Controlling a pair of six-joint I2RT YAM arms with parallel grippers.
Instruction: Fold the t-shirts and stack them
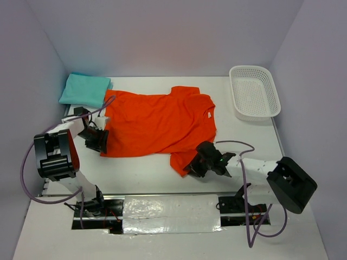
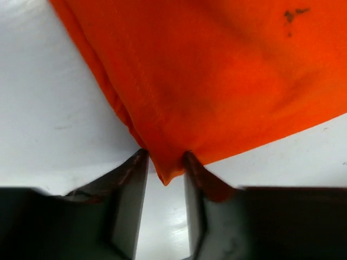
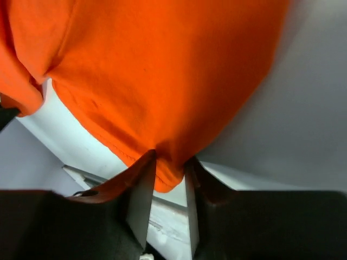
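Orange cloth takes up the middle of the counter (image 1: 303, 227): the orange t-shirt (image 1: 157, 122) is laid out mostly flat, hem end to the left, collar end to the right, with one sleeve sticking out toward the near edge. A few soft wrinkles can be seen across the chest, nothing bunched up badly.

The near left corner of the hem is pinched by the left tool (image 2: 164, 162). In the left wrist view, that pointed corner is wedged right between the two dark fingers (image 2: 130, 184), cloth touching both, so it's counted as clamped on the shirt. A couple of small dark specks (image 2: 293, 13) are spotted on the fabric further up, too small to be made out properly.

Same story on the other side. The near sleeve is gripped by the right tool (image 3: 171, 165), with a fold of orange squeezed between its fingers and a little lobe poking out below them.

Further out, a folded aqua t-shirt (image 1: 85, 89) is parked in the far left corner, and the orange shirt's far hem corner is just touching or slightly overlapping its edge. A white mesh basket (image 1: 255, 92) is placed in the far right corner, near the collar end but clear of it. A shiny silver strip (image 1: 168, 208) is stuck along the near edge between the two arm bases.
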